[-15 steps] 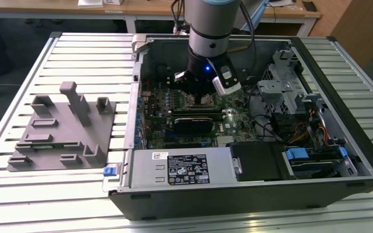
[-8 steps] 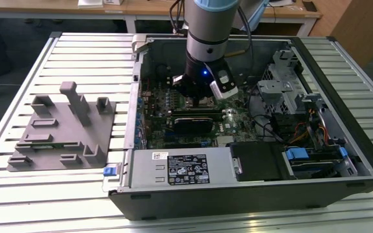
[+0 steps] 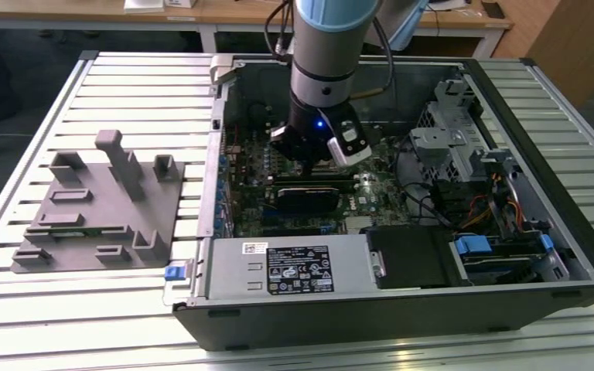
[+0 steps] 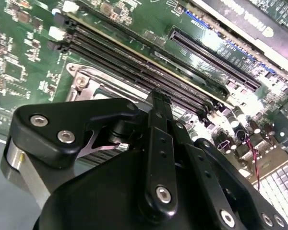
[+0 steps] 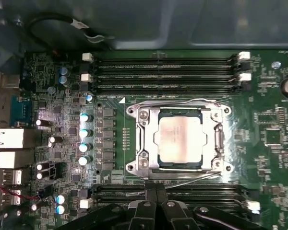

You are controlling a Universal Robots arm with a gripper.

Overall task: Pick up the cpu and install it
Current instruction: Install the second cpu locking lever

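Observation:
The cpu [image 5: 180, 139], a pale silvery square chip, lies flat inside the metal-framed socket [image 5: 143, 140] on the green motherboard in the first wrist view. The socket's frame sits around the chip's edges and a thin wire lever [image 5: 192, 178] runs along one side. My gripper [image 5: 156, 190] hangs just off the socket's edge, above the memory slots, with its black fingers [image 5: 150, 194] pressed together and nothing between them. In the second wrist view the gripper [image 4: 158, 98] points down at the socket corner [image 4: 80, 81]. In the exterior view the gripper [image 3: 302, 158] is inside the open computer case.
A grey fixture [image 3: 101, 209] lies on the slatted table at the exterior view's left. In the case, a grey box with a white label [image 3: 287, 267] is at the front and a drive cage [image 3: 462, 139] at the right. Memory slots [image 5: 163, 72] flank the socket.

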